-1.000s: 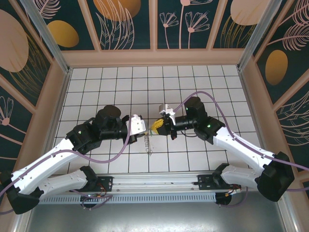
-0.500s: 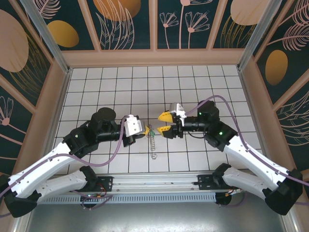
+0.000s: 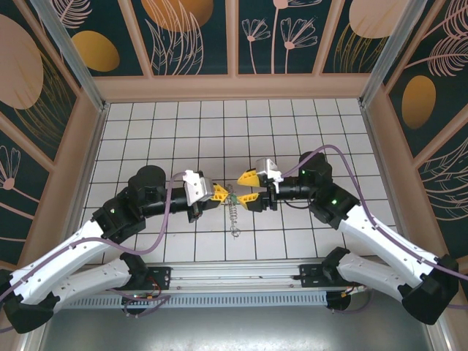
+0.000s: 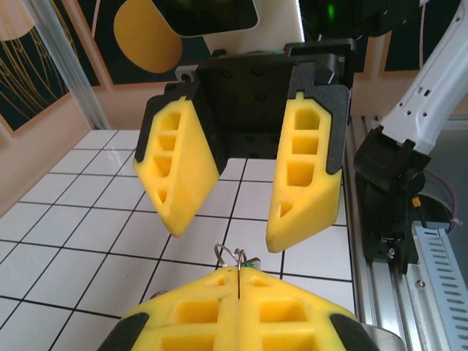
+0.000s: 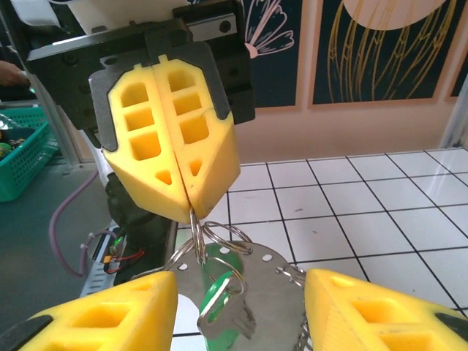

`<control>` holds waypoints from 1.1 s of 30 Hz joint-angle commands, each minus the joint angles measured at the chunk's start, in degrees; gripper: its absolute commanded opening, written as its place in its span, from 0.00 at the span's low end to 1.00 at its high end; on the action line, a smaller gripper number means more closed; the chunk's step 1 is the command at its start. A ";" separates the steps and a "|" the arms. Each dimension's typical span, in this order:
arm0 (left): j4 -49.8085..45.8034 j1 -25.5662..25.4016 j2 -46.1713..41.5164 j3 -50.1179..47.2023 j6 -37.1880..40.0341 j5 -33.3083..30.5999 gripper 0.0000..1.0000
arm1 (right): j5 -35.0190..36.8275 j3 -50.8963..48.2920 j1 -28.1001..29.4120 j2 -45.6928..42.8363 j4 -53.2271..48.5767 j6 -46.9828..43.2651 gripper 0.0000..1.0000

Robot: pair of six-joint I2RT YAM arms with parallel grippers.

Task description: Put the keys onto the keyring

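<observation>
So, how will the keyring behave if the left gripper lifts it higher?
Probably floppy: the keyring hangs slack from the left gripper. It would likely swing, being pinched at one thin ring. The green key looks light, dangling freely.

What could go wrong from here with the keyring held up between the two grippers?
1. The left gripper pinches the keyring by thin wire at its very fingertips, so a tug could pull it free.
2. The green key dangles loose below and may swing away if the right gripper closes on it.
3. The open right fingers sit close to the left fingertips and could bump them.
</observation>
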 commanded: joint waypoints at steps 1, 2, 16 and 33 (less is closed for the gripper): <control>5.07 -0.10 -0.70 -0.22 -1.81 1.37 0.00 | -3.57 2.45 0.85 0.33 3.42 0.84 0.48; 5.24 -0.12 -0.70 -0.25 -1.79 1.45 0.00 | -3.84 2.42 1.00 0.52 3.63 0.95 0.47; 6.94 -0.10 -0.97 -0.79 -2.52 1.89 0.00 | -4.13 3.37 1.88 3.19 3.77 -0.70 0.30; 2.22 -0.13 1.09 0.66 -1.47 1.63 0.00 | 1.15 6.75 2.23 3.41 -3.99 -7.03 0.00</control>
